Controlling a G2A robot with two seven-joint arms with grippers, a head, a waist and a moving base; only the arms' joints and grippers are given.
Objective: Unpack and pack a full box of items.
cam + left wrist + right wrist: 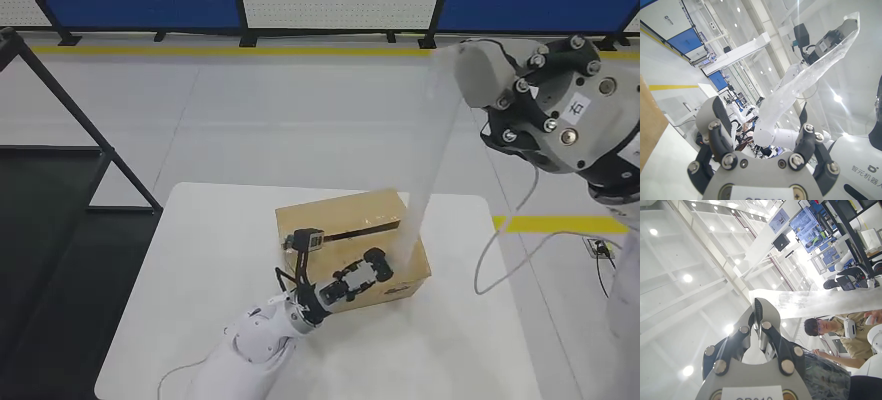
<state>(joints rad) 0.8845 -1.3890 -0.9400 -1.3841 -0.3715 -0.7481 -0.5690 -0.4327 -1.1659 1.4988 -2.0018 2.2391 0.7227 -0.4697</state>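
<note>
Pinching one end of a long clear plastic strip [810,306] between closed fingers, the right gripper [755,311] is raised high above the white tabletop [200,300]. From that gripper the strip hangs down to the cardboard box [340,225], ending close beside the left gripper's fingertips; whether it is fixed to the box cannot be told. The left gripper [376,266] lies low over the box top, its fingers spread apart with nothing between them, facing up toward the right gripper and the strip. The box rests on the tabletop directly beneath the left gripper. Past the tabletop is a pale grey floor [300,110] with a yellow line [250,50]. Blue panels [140,12] stand beyond it, and a black metal frame [90,150] is on the left gripper's side. Above both grippers is a white ceiling with round lights [687,278].
</note>
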